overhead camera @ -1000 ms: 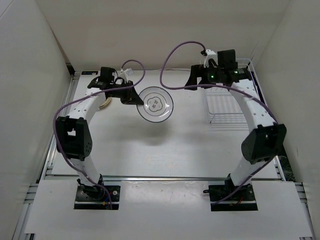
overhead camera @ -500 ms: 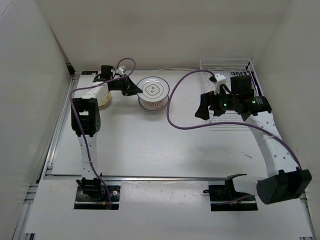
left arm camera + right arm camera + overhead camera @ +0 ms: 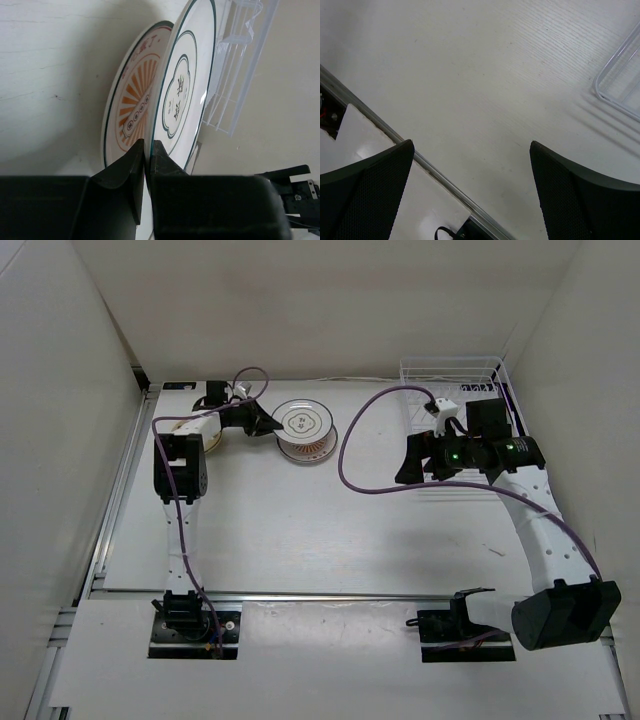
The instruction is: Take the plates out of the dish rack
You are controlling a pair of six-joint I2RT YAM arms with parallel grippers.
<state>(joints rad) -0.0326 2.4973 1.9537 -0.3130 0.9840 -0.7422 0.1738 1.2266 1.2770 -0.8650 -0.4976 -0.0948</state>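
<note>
Listing first the poses. The left arm (image 3: 178, 465) rises from its base at the lower left of the top view and reaches to the upper left, with its wrist turned toward the centre. The left claw (image 3: 265, 422) is pinched on the near rim of a ringed plate (image 3: 303, 420). In the left wrist view the two fingers (image 3: 125, 175) of this claw (image 3: 148, 150) are pressed against the rim with the plate (image 3: 187, 75) between them. The right arm (image 3: 545, 530) bends up from the lower right and ends right of centre. Its right claw (image 3: 408, 462) points left, and the right wrist view shows this claw (image 3: 470, 145) spread wide over the bare table (image 3: 485, 75), holding nothing.

Markings:
- The ringed plate carries dark green rings and a lobed centre panel with characters we cannot read.
- An orange-patterned plate (image 3: 132, 100) shows red characters near its rim, too small to read.

Count:
- Patterned plates, two. The ringed one is held tilted just over the orange-patterned one (image 3: 306, 450), which lies on the table (image 3: 300, 530) at upper centre. We cannot tell if they touch.
- Cream plates (image 3: 212, 443), one low stack at the upper left, partly behind the left arm. We cannot tell how many are in it.
- Dish rack (image 3: 450, 375), one, white wire, at the upper right and well apart from all plates. Its edge also shows in the left wrist view (image 3: 235, 75), and a corner in the right wrist view (image 3: 620, 95).
</note>
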